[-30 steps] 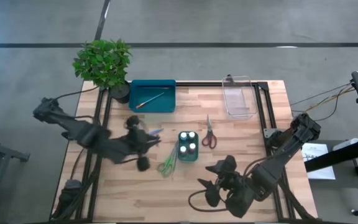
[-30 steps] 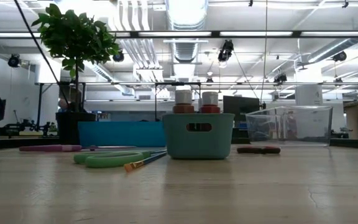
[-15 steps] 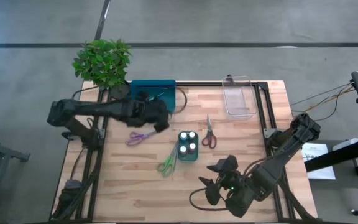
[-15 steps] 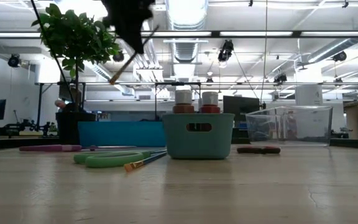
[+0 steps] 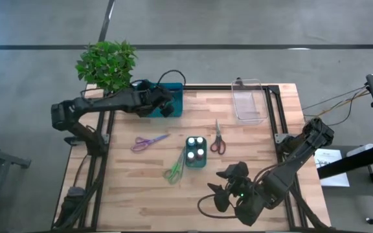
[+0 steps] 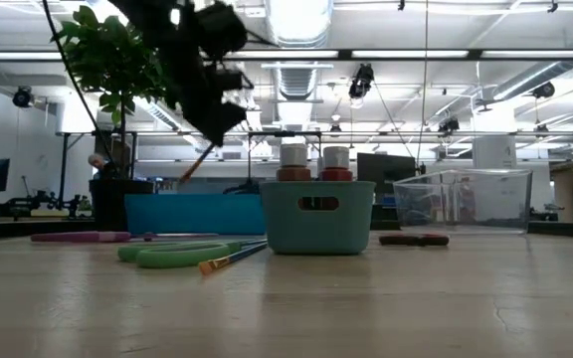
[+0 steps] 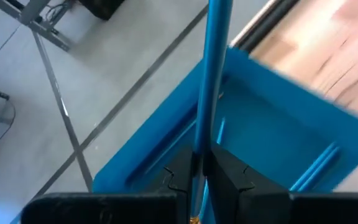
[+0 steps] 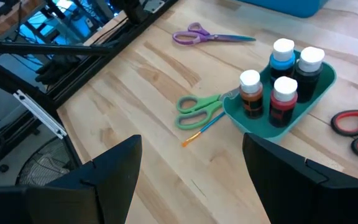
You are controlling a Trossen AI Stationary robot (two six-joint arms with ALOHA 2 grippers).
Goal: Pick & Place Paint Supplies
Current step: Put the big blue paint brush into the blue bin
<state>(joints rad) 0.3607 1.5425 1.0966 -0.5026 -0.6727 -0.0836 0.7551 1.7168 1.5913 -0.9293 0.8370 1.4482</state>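
Note:
My left gripper (image 5: 166, 103) hovers over the large teal tray (image 5: 149, 90) at the far edge, shut on a thin blue-handled brush (image 7: 211, 74). In the low view this brush (image 6: 197, 164) slants down from the gripper toward the tray. More blue brushes (image 7: 316, 167) lie in the tray. Four white-capped pots (image 5: 196, 147) stand in a small teal tub (image 8: 269, 127). Purple scissors (image 5: 149, 140), green scissors (image 5: 173, 170), red scissors (image 5: 217, 140) and an orange-tipped brush (image 8: 201, 127) lie flat on the table. My right gripper (image 8: 191, 186) waits open near the near edge. My left gripper pinches the blue brush by its shaft (image 7: 202, 146) between its two fingers (image 7: 229, 174), coming from above with the fingers pointing down at the tray. The brush is lifted clear and tilted. Its long end (image 7: 219, 25) runs out past the fingertips over the tray.
A potted plant (image 5: 107, 63) stands at the far left corner beside the teal tray. A clear plastic tray (image 5: 250, 100) sits at the far right. Bare wood (image 5: 135, 194) lies along the near left. Black frame rails (image 5: 274, 110) edge the table.
My left gripper has swung from above the purple scissors toward the far edge, carrying the blue brush lifted clear. It has then come down over the large teal tray, the brush now slanting lower toward it.

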